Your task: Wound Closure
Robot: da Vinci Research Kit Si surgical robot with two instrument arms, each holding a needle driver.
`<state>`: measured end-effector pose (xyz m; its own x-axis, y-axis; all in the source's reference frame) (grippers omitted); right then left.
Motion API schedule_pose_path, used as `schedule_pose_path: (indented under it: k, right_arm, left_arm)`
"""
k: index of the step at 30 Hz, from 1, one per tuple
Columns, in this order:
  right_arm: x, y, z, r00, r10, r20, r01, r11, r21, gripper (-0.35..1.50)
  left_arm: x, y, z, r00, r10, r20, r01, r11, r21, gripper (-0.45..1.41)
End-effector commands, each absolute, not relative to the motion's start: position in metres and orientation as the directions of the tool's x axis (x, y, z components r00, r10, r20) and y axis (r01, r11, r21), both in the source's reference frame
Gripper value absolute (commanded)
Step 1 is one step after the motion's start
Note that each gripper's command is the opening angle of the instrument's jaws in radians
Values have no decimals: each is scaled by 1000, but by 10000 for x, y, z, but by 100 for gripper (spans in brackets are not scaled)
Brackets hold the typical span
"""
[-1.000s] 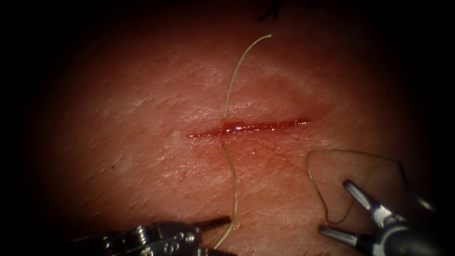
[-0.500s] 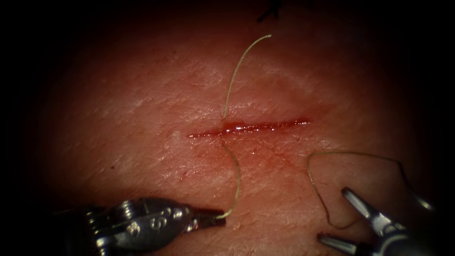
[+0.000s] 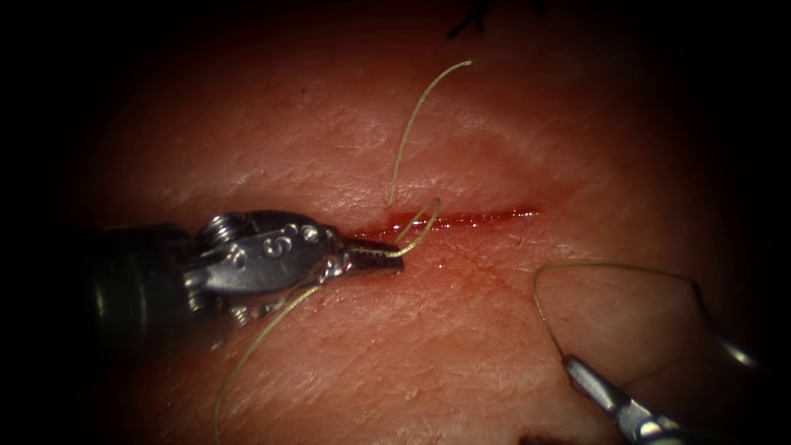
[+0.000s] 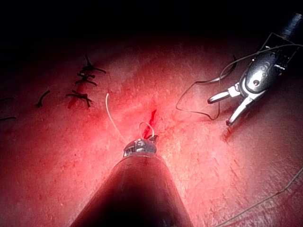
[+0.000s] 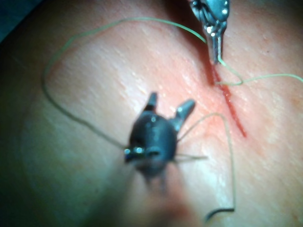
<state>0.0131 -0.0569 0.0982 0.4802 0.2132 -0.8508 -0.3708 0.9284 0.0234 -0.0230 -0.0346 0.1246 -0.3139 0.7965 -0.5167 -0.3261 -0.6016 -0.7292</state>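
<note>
The cut runs across the tissue, with red fluid along it. My left tool lies over the cut's left end, jaws shut on the thread, which curls into a small loop over the cut. From this tool more thread trails down to the left. A free tail rises above the cut. My right tool stands open below the cut's right end, holding nothing; one of its fingers touches a wide thread loop. A bright curved piece, perhaps the needle, lies on the tissue at far right.
Dark older stitches sit on the tissue beyond the cut; one is at the top edge of the endoscope view. The left tool's shaft crosses the tissue from the left. The wide thread loop lies around the right tool.
My left tool has moved up from the bottom edge to the cut's left end, carrying the thread, which now curls into a small loop. My right tool has drifted slightly down and left.
</note>
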Motion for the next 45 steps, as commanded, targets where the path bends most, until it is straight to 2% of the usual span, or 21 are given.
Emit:
schedule_pose_path:
  k: [1, 9, 15, 20, 21, 37, 41, 45]
  right_arm:
    - [144, -566, 988, 475, 211, -854, -363, 931, 28, 141]
    - [181, -555, 991, 458, 160, -874, -317, 948, 7, 136]
    - [214, -545, 1001, 431, 160, -888, -298, 954, 28, 121]
    - [239, -535, 1013, 428, 117, -896, -269, 963, -2, 99]
    - [241, -534, 1015, 435, 93, -895, -261, 965, -26, 94]
    - [233, -508, 1019, 483, -4, -876, -203, 972, -116, 83]
    - [235, -496, 1029, 520, -49, -853, -165, 974, -157, 74]
    - [234, -480, 1043, 564, -94, -821, -125, 973, -197, 57]
  left_arm:
    - [-234, -341, 1254, -290, 807, -514, -317, -588, -744, -45]
    - [-243, -313, 1274, -150, 879, -452, -219, -475, -852, -45]
    - [-253, -307, 1278, -110, 901, -419, -161, -432, -887, -45]
    - [-254, -306, 1279, -118, 902, -416, -142, -430, -892, -45]
    - [-253, -306, 1278, -120, 901, -417, -139, -431, -892, -45]
    - [-220, -343, 1274, -232, 882, -410, -165, -451, -877, -45]
    - [-221, -344, 1273, -262, 881, -394, -187, -447, -875, -45]
    - [-221, -345, 1272, -297, 868, -398, -208, -465, -860, -45]
